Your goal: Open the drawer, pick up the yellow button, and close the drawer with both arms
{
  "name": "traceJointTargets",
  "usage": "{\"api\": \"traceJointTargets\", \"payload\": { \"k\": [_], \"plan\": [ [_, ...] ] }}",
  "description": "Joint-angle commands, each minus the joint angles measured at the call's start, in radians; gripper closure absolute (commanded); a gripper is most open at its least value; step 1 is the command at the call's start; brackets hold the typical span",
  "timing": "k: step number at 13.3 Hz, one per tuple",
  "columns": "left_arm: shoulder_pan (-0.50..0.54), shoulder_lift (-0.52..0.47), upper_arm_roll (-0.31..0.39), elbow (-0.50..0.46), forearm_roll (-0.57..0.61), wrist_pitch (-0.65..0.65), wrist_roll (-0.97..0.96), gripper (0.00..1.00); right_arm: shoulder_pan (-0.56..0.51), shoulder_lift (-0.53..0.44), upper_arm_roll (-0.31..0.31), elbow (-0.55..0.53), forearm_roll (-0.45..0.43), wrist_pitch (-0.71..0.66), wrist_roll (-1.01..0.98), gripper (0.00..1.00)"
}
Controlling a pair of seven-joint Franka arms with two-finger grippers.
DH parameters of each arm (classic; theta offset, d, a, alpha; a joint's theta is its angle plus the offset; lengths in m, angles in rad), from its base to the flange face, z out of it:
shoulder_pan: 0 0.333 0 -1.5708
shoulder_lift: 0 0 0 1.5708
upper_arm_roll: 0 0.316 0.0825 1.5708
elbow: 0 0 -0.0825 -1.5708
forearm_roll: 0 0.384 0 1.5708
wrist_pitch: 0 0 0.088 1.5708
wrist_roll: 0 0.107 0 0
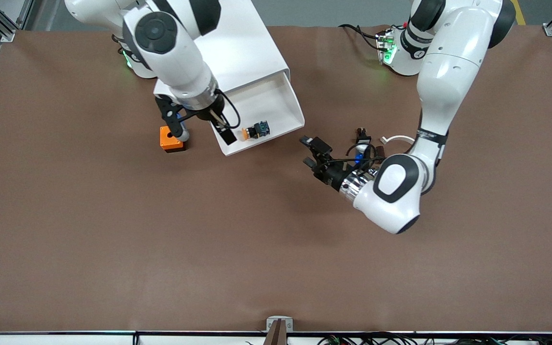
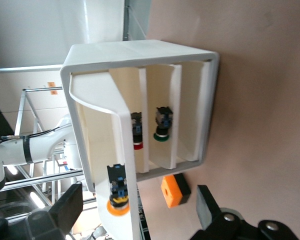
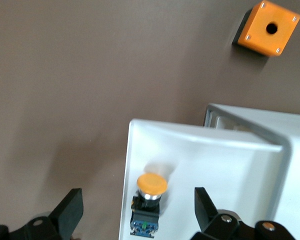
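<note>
The drawer (image 1: 276, 103), the top tray of the white cabinet (image 1: 242, 48), stands pulled out. The button (image 1: 255, 130), with its orange cap, lies on its side in the drawer near the front wall. My right gripper (image 1: 201, 130) is open and empty, up over the drawer's edge at the right arm's end. In the right wrist view the button (image 3: 150, 200) lies between its fingertips (image 3: 70, 210), below them. My left gripper (image 1: 310, 152) is open and empty, up above the table, pointing toward the drawer. The left wrist view shows the drawer (image 2: 125, 130) and the button (image 2: 117, 192).
An orange cube with a hole (image 1: 170, 139) sits on the table beside the drawer toward the right arm's end. Lower trays hold a red button (image 2: 136, 135) and a green button (image 2: 162, 125). Small black parts and a white clip (image 1: 396, 140) lie by the left arm.
</note>
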Motion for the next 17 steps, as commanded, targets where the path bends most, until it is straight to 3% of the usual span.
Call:
{"api": "traceJointTargets", "payload": {
  "k": [1, 7, 12, 14, 17],
  "plan": [
    [0.045, -0.016, 0.010, 0.014, 0.048, -0.019, 0.039, 0.01, 0.062, 0.035, -0.011, 0.000, -0.004, 0.041, 0.069, 0.02],
    [0.125, -0.044, 0.015, 0.038, 0.214, -0.024, 0.265, 0.01, 0.126, 0.064, -0.011, -0.078, -0.021, 0.162, 0.109, 0.02],
    [0.133, -0.111, 0.050, 0.036, 0.276, -0.024, 0.570, 0.01, 0.145, 0.083, -0.011, -0.105, -0.021, 0.219, 0.127, 0.11],
    [0.128, -0.137, 0.044, 0.031, 0.339, -0.024, 0.696, 0.01, 0.143, 0.081, -0.011, -0.110, -0.022, 0.215, 0.126, 0.25],
    [0.105, -0.151, 0.039, 0.032, 0.468, -0.022, 0.961, 0.00, 0.140, 0.080, -0.011, -0.109, -0.022, 0.206, 0.111, 0.62]
  ]
}}
